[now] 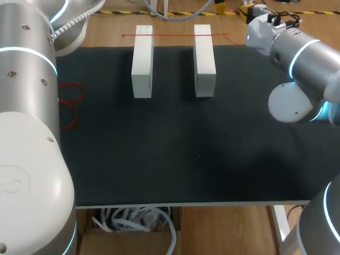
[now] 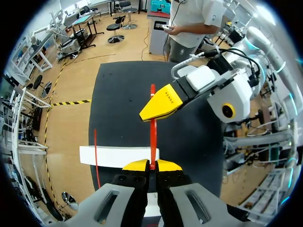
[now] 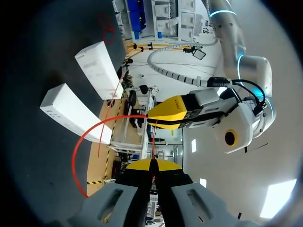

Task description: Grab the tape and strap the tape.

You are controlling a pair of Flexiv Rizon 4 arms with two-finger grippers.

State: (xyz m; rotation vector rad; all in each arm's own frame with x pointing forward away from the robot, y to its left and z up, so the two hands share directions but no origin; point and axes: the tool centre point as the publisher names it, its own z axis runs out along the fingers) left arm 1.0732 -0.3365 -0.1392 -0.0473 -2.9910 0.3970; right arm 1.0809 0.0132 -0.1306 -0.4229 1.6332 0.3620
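Observation:
A thin red tape (image 2: 152,135) runs straight out from my left gripper (image 2: 151,165), which is shut on it. My right gripper (image 2: 160,108) has its yellow tips closed on the same tape a short way ahead, high over the black mat. In the right wrist view, my right gripper (image 3: 151,165) pinches the tape, and my left gripper (image 3: 171,111) meets it just ahead. From there the free tape (image 3: 75,151) curves away in a long loop. Both grippers show at the top edge of the head view.
Two white blocks (image 1: 142,61) (image 1: 204,58) stand side by side at the far part of the black mat (image 1: 175,149). Another red tape (image 1: 175,35) lies stretched across their far ends. Loose red tape loops (image 1: 70,95) lie at the mat's left edge.

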